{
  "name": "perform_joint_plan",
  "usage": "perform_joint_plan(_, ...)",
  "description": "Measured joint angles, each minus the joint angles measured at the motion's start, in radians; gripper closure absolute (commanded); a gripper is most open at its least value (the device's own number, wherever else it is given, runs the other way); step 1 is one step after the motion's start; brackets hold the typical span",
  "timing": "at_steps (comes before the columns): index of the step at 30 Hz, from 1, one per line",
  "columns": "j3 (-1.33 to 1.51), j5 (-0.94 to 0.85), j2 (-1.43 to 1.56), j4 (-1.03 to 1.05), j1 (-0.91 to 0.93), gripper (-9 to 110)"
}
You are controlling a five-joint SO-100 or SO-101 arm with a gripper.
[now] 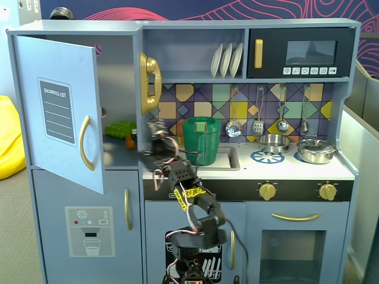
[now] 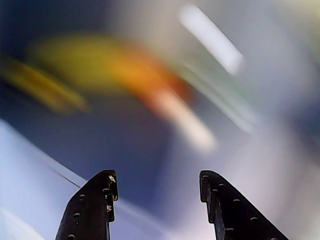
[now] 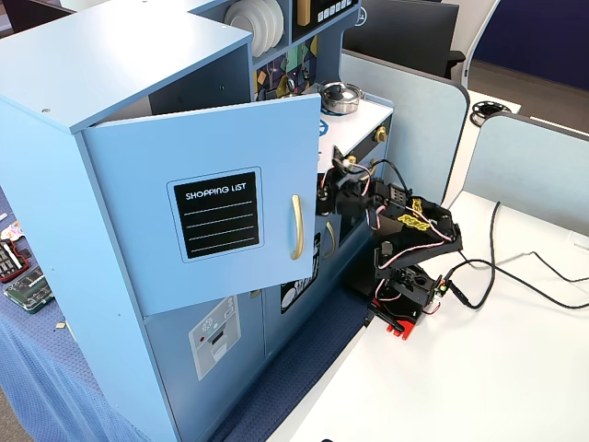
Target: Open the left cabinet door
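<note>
The left cabinet door (image 1: 56, 112), blue-grey with a black "SHOPPING LIST" panel and a curved gold handle (image 1: 84, 142), stands swung open towards the camera. It also shows open in a fixed view (image 3: 212, 212), with its handle (image 3: 296, 226) at the free edge. My gripper (image 1: 154, 137) is raised just right of the open compartment, apart from the door and behind its free edge (image 3: 324, 198). In the wrist view my gripper (image 2: 157, 180) is open and empty, and the background is blurred.
Green and orange toy food (image 1: 120, 128) lies inside the open compartment. A gold phone (image 1: 149, 81) hangs right of it. A green pitcher (image 1: 201, 140) stands in the sink. The water-dispenser door (image 1: 89, 231) is shut below. Cables (image 3: 515, 276) lie on the white table.
</note>
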Motion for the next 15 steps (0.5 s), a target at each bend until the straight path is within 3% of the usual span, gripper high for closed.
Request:
perform_joint_plan(9,0.233,0.12,0.146,0.508,0.331,91)
perform_joint_plan(15,0.492,0.14,0.295,0.618,0.385,91)
